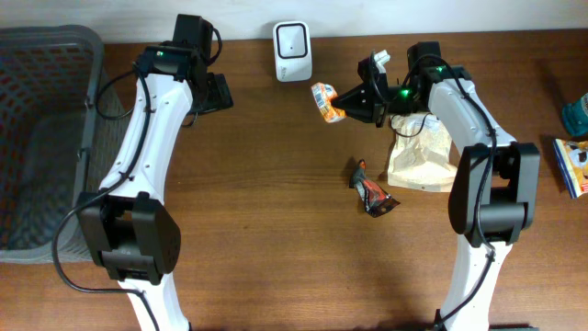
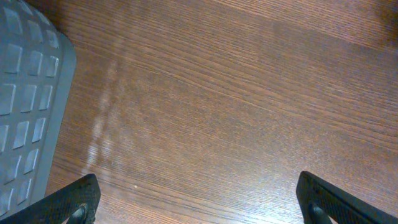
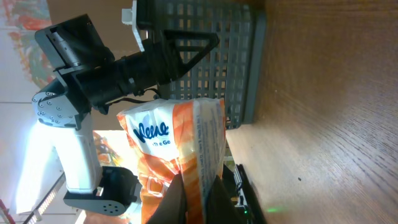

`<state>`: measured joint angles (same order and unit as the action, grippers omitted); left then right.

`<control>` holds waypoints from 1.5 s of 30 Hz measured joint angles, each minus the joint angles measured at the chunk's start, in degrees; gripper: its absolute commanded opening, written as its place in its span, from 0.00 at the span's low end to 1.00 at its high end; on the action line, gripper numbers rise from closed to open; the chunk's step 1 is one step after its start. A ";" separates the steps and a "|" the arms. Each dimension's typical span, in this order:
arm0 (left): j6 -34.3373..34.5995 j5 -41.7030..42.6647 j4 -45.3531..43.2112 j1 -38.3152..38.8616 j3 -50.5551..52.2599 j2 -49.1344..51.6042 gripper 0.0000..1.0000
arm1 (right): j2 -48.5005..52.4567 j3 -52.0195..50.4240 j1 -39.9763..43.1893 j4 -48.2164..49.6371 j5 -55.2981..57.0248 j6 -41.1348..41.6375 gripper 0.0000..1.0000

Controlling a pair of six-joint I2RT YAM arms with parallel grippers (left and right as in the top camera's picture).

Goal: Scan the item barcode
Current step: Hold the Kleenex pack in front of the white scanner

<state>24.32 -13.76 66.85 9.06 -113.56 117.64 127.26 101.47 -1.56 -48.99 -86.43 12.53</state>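
At the far left a grey mesh basket [image 1: 46, 138] sits on the brown wooden surface [image 1: 276, 230], and the left wrist view shows its rounded corner [image 2: 28, 93] at the edge of the frame. Just right of the basket the left arm reaches towards the far side, and the left hand [image 1: 213, 92] hangs over bare wood with its two dark fingers [image 2: 74, 202] spread wide apart and nothing between them. Further right, at the far edge of the surface, a small white scanner [image 1: 292, 52] stands upright. Near it, to its right and a little nearer the camera side, is the orange and white tissue pack [image 1: 322, 99], clamped in the right hand [image 1: 342, 103] and raised off the surface, apart from the scanner. In the right wrist view the pack [image 3: 180, 143] fills the middle of the frame, blue lettering on its white panel, with the fingers [image 3: 177, 202] pinched together on its lower edge; the left arm and the basket [image 3: 211, 56] show behind it. A crumpled dark wrapper [image 1: 370, 188] lies on the wood in front of the right hand. Right of the wrapper a beige paper bag [image 1: 421, 152] lies flat, partly under the right arm. At the right edge of the overhead view there is a teal object [image 1: 577, 112] cut off by the frame, and nearer the front a flat printed box [image 1: 571, 165], too small to read.
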 measured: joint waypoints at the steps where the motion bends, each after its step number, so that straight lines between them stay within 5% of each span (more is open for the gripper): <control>1: 0.00 0.00 0.00 0.00 0.00 0.00 0.99 | 0.00 0.00 -0.02 0.13 0.81 0.83 0.04; 7: 0.00 0.00 0.02 0.00 0.00 0.00 0.99 | 0.09 1.95 -1.73 1.46 24.50 10.08 0.04; 13: 0.00 0.02 0.00 0.00 0.00 0.00 0.99 | 0.31 15.32 -10.97 2.51 64.85 12.74 0.04; 20: 0.00 0.00 0.02 0.00 0.00 0.00 0.99 | 0.46 18.10 -21.49 19.23 97.63 2.36 0.04; 30: 0.00 0.02 0.00 0.00 0.00 0.00 0.99 | 8.57 18.49 -22.21 41.92 106.05 -19.10 0.04; 37: 0.00 0.00 0.00 0.00 0.00 0.00 0.99 | 11.87 18.49 -22.23 44.76 99.45 -34.56 0.04; 45: 0.00 0.00 0.00 0.00 0.00 0.00 0.99 | 13.79 18.47 -22.23 44.83 96.78 -38.45 0.04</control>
<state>24.32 -13.76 66.85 9.06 -113.56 117.64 141.05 119.94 -23.79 -4.16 10.35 -25.91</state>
